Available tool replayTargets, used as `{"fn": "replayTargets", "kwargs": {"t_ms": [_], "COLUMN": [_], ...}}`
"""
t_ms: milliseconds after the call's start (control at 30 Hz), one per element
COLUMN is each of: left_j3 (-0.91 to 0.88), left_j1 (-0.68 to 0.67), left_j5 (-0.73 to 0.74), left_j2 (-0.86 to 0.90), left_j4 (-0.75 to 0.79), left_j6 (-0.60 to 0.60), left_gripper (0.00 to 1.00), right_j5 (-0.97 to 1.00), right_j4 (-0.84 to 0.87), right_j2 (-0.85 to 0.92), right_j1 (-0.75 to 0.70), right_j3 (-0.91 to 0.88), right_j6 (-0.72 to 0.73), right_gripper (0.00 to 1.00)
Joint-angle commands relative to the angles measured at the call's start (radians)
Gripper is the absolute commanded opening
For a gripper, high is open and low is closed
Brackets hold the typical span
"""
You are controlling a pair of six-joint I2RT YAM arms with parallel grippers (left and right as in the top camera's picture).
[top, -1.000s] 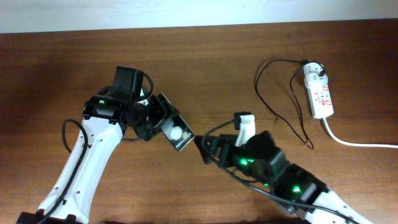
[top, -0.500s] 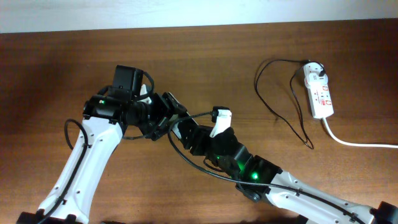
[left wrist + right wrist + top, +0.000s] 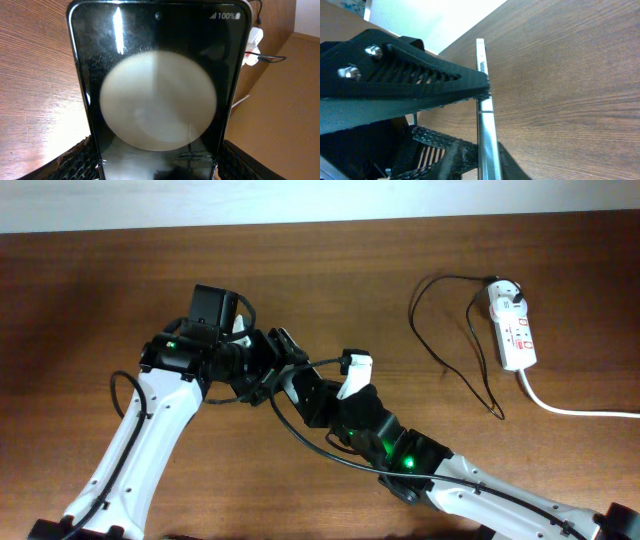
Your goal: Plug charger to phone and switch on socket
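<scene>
Left end effector [image 3: 157, 161] grips the flat black glass phone [image 3: 155, 90] above the middle of the brown wooden surface [image 3: 90, 290].
Probably light, stiff, slippery, breakable: best held by its thin sides. Right end effector [image 3: 480, 120] meets its edge; gripping or not, I cannot tell.

The brown wooden table [image 3: 100, 280] carries the white socket [image 3: 513, 330] at its right; its thick cord [image 3: 570, 408] trails off rightward. The black charger [image 3: 413, 315] lies looped just beside it.

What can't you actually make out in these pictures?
Socket switch, on or off: overhead, too small.
Phone charging port: left wrist, cut off by the bottom edge.
Charger connector tip: overhead, too small.
Right jaws' hold on the phone: right wrist, contact unclear, too close.
</scene>
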Motion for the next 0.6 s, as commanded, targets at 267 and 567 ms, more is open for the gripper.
{"fn": "replayTargets", "kwargs": {"t_ms": [267,567], "left_j3": [0.005,0.006], "left_j1": [0.000,0.206], "left_j5": [0.033,0.142], "left_j2": [0.001,-0.197], "left_j4": [0.002,-0.038], "left_j6": [-0.008,0.295], "left_gripper": [0.91,0.99], "right_j5": [0.005,-0.097], "right_j4": [0.006,0.006], "right_j2": [0.005,-0.037], "right_j1": [0.004,-0.070], "right_j3": [0.013,0.013], "right_j6": [-0.006,0.021], "right_gripper": [0.04,0.04]}}
